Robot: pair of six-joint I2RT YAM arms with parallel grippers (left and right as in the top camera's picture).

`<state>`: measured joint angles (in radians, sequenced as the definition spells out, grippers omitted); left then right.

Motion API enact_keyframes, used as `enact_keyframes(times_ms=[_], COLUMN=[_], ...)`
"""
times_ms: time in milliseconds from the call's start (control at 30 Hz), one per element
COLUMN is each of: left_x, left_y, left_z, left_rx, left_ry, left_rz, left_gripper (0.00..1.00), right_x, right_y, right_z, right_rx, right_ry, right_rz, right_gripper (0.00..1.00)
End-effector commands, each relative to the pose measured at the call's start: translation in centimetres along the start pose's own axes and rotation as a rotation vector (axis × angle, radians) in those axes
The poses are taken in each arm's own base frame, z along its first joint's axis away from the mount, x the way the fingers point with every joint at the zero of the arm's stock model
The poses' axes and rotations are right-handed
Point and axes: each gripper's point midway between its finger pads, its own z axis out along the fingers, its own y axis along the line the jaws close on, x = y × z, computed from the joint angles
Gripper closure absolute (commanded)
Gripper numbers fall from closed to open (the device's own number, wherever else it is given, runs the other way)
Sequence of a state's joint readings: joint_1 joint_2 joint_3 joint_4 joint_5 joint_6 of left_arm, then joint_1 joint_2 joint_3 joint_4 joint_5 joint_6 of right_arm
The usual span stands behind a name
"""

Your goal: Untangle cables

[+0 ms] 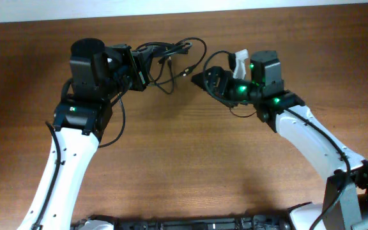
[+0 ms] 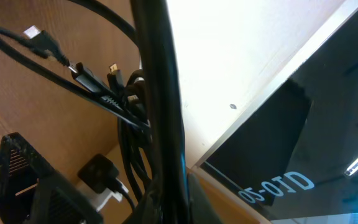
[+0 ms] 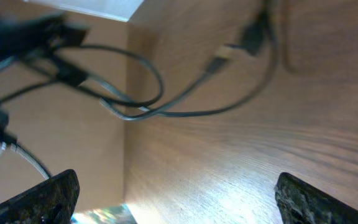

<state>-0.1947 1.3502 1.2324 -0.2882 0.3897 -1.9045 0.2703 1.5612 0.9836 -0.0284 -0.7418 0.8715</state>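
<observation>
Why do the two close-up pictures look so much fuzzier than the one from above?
Overhead view: sharp and evenly lit, with soft shadows on the table. Left wrist view: a thick black cable sits right against the lens, out of focus, dark against a bright white surface. Right wrist view: the thin cables look smeared, probably by motion, with glare low on the table.

the overhead camera looks straight down on the whole table, with both arms entering from the bottom edge. the left wrist camera sits tilted and very close to the cables, facing a pale wall. the right wrist camera looks low across the wood from farther back, framed by the fingertips of the right gripper. all three views share the cables.
</observation>
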Motion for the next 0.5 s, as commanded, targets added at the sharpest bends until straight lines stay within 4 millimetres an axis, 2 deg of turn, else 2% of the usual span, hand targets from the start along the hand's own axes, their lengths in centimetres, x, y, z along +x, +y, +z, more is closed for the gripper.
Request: enact_keyframes(times_ms=[0,67,133,167,267,333,367,400,433,467], left_x=[0.8,1.1,2.0,2.5,3.8,4.7,5.0,5.0,5.0,5.2], left_y=[-0.7,0.1,0.6,0.8,1.3,1.8,1.8,1.8,1.8,1.9], left_z=[-1.0,-0.9,-0.6,-0.5,-0.3,-0.1,-0.1,-0.1,-0.1,-0.1], left_rx=[0.015,-0.014,-0.028,-0.032,-0.048,-0.060,-0.061,-0.061,-0.062,-0.069], left_ry=[0.017,0.022,0.040,0.050,0.078,0.099,0.107,0.105,0.106,0.120], left_rz=[0.027,0.022,0.027,0.025,0.018,0.022,0.017,0.012,-0.002,-0.025], left_gripper=[1.00,1.00,1.00,1.00,1.00,1.00,1.00,1.00,1.00,1.00], right_x=[1.9,0.8,0.2,-0.5,-1.1,-1.3,-1.3,-1.3,-1.2,-0.7], right_y=[4.7,4.7,5.5,5.2,4.2,4.3,4.3,4.2,4.3,4.8], right_z=[3.0,4.2,4.5,4.2,4.9,5.3,5.4,5.4,5.4,5.7], right_rx=[-0.034,0.121,0.205,0.261,0.293,0.280,0.278,0.278,0.271,0.237], right_ry=[-0.056,-0.212,-0.325,-0.378,-0.401,-0.411,-0.411,-0.411,-0.406,-0.385], right_rz=[-0.510,-0.647,-0.732,-0.730,-0.726,-0.725,-0.725,-0.725,-0.726,-0.732], right_gripper=[0.12,0.13,0.16,0.28,0.32,0.37,0.49,0.65,0.75,0.75])
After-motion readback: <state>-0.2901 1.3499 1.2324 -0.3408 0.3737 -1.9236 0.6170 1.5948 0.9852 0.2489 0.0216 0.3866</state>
